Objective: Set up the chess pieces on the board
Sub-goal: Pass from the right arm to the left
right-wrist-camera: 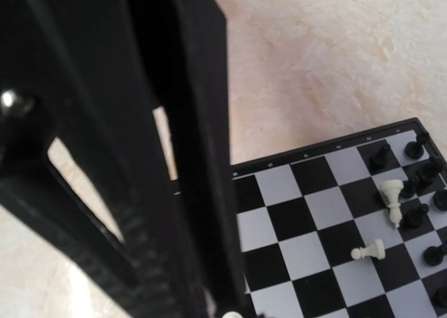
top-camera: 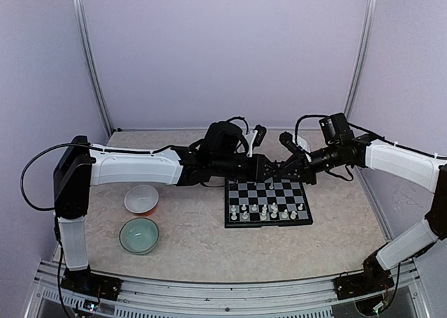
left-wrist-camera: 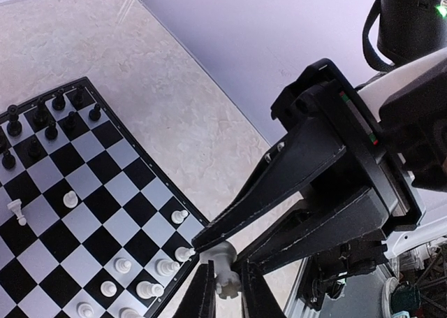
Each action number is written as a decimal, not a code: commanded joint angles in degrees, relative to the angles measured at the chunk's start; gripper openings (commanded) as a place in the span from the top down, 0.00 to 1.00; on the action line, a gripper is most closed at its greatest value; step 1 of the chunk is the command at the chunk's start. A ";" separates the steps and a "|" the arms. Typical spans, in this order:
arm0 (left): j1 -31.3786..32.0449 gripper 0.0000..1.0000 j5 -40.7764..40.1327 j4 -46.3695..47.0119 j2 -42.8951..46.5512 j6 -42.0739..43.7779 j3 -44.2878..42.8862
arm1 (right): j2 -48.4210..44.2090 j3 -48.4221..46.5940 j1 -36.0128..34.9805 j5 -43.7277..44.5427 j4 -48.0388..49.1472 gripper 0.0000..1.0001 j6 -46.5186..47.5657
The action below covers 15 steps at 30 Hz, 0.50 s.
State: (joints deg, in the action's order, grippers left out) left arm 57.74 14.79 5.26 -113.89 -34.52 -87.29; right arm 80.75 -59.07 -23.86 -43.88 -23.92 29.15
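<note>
— How is the table top [top-camera: 202,244] described?
— A matt, marbled, stone-like surface is seen. The board [left-wrist-camera: 105,185] is finished in smooth squares with a faint sheen, edged in black plastic.
— And the pieces?
— The white piece [left-wrist-camera: 225,258] is moulded in smooth, glossy plastic; the black pieces [left-wrist-camera: 42,113] are given the same shine. The black fingers [left-wrist-camera: 300,168] are made of matt plastic, the white arm shells [top-camera: 133,168] of smooth plastic. The white bowl [top-camera: 140,196] and the pale green bowl [top-camera: 138,235] are glazed and glossy; dull metal is seen in the frame post [top-camera: 91,59].
</note>
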 commanded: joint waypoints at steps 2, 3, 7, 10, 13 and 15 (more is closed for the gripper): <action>0.33 0.89 0.47 -0.36 -1.66 0.58 -2.44 | -1.00 0.55 0.39 -1.01 0.48 0.84 0.74; 0.33 0.90 -0.13 -1.16 -1.69 1.28 -2.86 | -0.77 0.50 0.43 -1.03 0.10 0.77 1.11; -0.31 0.91 -2.11 -9.89 -2.38 4.94 -6.11 | 0.35 -0.78 2.08 -1.28 -3.13 0.55 3.94; -0.79 0.91 -6.14 -16.72 -2.61 8.64 -6.49 | -0.68 -1.14 5.19 -3.81 -3.98 0.50 4.05; -0.94 0.91 -11.84 -23.77 -2.72 12.12 -7.21 | -2.22 -0.14 7.41 -3.49 -2.78 0.50 3.73; -0.93 0.91 -14.45 -27.85 -3.53 13.94 -8.08 | -2.75 0.07 8.25 -2.61 -2.02 0.50 3.39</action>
State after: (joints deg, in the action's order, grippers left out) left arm 57.21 7.81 -10.52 -115.52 -26.59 -93.03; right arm 80.64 -59.07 -17.58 -45.84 -26.26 32.29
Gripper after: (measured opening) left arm 0.106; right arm 0.502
